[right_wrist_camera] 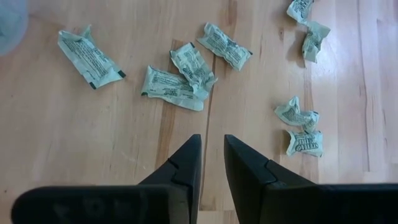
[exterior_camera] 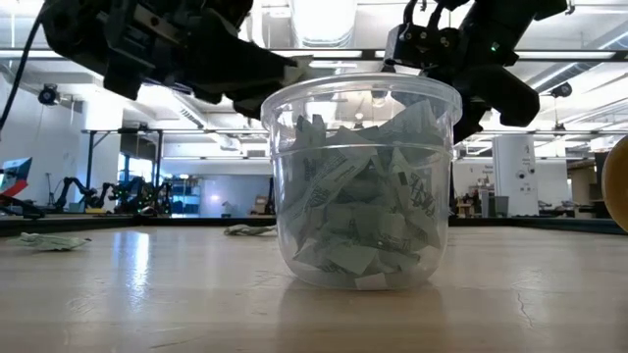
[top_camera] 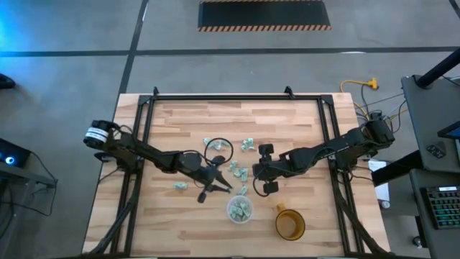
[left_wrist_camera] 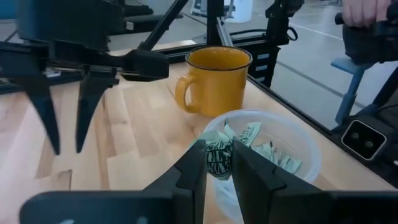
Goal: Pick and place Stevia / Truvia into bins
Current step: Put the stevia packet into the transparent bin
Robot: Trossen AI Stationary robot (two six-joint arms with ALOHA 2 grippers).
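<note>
Pinching a sachet (left_wrist_camera: pixel 218 159), left gripper (left_wrist_camera: pixel 219 163) hovers beside the cup (left_wrist_camera: pixel 305 151).

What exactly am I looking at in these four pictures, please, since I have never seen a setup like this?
These are two dark robot arms at a wooden table, each ending in a two-finger gripper. One picture looks straight down on the table, one looks level across the tabletop, and two come from cameras on the arms' wrists.

The left gripper is shut on a pale green sweetener sachet, held near a clear plastic cup already well filled with sachets. An amber mug stands beside the cup.

The right gripper holds nothing, its fingers close together, above loose sachets scattered on the wood. At the edge of the left wrist picture, a person's hand shows beyond the table.
</note>
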